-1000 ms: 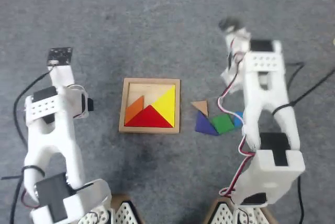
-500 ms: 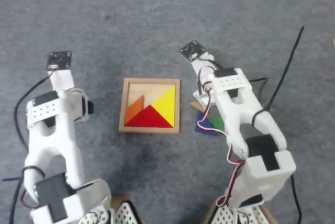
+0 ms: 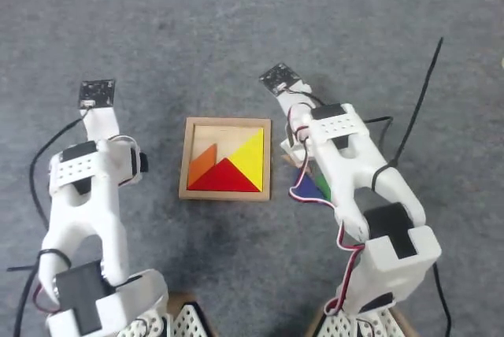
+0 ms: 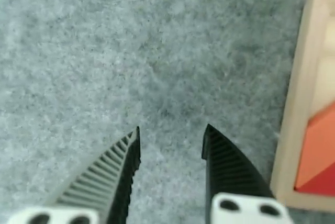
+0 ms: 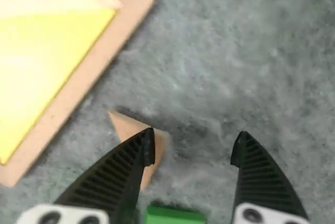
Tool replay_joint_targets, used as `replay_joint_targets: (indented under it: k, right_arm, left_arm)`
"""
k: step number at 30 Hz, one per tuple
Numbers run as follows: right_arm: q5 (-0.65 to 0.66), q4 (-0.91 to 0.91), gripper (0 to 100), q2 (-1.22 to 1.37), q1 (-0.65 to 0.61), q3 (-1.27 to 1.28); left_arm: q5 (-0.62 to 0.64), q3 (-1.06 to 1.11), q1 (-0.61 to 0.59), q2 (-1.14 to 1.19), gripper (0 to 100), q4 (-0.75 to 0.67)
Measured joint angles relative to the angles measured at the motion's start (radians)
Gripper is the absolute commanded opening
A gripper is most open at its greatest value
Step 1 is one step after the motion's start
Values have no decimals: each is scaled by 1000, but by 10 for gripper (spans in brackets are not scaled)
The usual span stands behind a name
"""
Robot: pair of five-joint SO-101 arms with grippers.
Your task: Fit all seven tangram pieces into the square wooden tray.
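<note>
The square wooden tray lies mid-table and holds an orange piece, a red triangle and a yellow triangle. Right of it, a blue piece and a green piece peek out from under the right arm. My right gripper is open just above the mat, one finger over a tan triangle, with the green piece and the tray's rim close by. My left gripper hangs open over bare mat beside the tray's left rim.
Grey felt covers the whole table. The left arm stands left of the tray. Cables trail from both arms, and a black one rises to the right of the right arm. Open mat lies beyond the tray.
The right arm has swung left from the far right side and come down over the loose pieces next to the tray. The left arm has lowered slightly.
</note>
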Motion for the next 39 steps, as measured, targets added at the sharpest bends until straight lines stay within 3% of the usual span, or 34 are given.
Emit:
replay_joint_targets:
  k: [5,17,19,24,34,39]
  right_arm:
    - [0,-29,249,0,-60,8]
    - [32,-29,247,41,-60,38]
    - [37,-28,214,41,-58,38]
    - [41,-3,23,41,-54,38]
    - [44,2,30,40,-52,35]
    - [-100,132,32,43,-55,-95]
  left_arm:
    - [6,8,0,0,195,-20]
    - [6,8,0,0,195,-23]
    - [6,8,0,0,195,-23]
    - [6,8,0,0,195,-23]
    - [6,8,0,0,195,-23]
    - [6,8,0,0,195,-23]
